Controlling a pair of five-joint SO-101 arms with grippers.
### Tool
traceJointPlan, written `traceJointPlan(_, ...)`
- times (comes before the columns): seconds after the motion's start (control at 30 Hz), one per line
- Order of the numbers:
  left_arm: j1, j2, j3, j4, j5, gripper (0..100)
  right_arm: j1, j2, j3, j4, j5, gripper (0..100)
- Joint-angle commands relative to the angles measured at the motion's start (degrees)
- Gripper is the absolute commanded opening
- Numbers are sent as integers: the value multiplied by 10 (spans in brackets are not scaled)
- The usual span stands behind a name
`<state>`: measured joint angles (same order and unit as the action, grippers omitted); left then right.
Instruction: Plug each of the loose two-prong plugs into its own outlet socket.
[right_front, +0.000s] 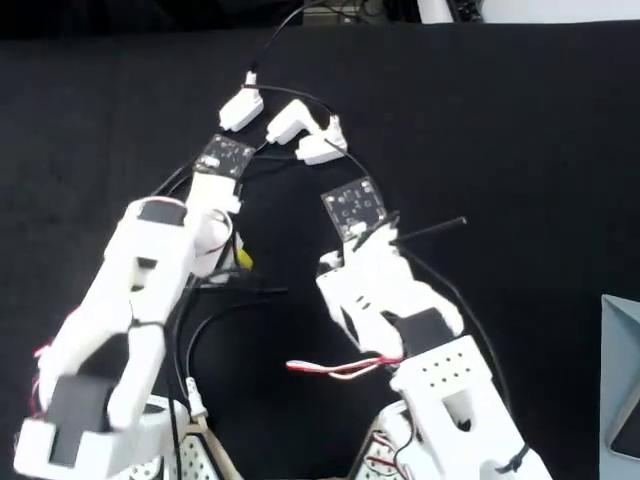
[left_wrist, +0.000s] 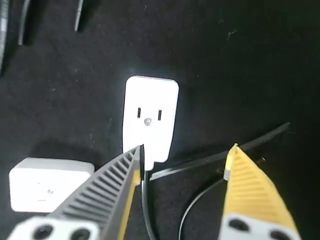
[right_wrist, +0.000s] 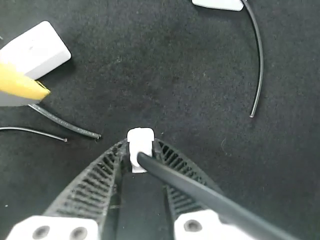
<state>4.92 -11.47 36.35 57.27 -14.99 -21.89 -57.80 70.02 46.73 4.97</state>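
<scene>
Beside outlet socket (left_wrist: 150, 117), black cable (left_wrist: 200, 161) between left fingers (left_wrist: 252, 190)

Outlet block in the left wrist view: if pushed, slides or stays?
Probably slides: the outlet block is small and lies loose on the black cloth. Likely rigid, with a hard-looking white shell. The black cable at its end may tug it askew.

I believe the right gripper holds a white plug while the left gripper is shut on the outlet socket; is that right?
Not quite: the left wrist view shows the left gripper open near the outlet socket. The right gripper does hold a white plug.
</scene>
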Motion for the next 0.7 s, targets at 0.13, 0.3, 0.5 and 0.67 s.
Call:
traceJointPlan(0.13,-36,128,-98,-37,-8,273,4,-2,-1,-11,-4,12)
traceJointPlan(0.3,-119,205,-148,-82,-10,276,4,-2,-1,-11,-4,12)
traceJointPlan(0.5,-162,228,-199,-48,-43,275,4,-2,-1,-12,-4,12)
traceJointPlan(0.67,-167,228,-246,-14,-41,274,4,-2,-1,-12,-4,12)
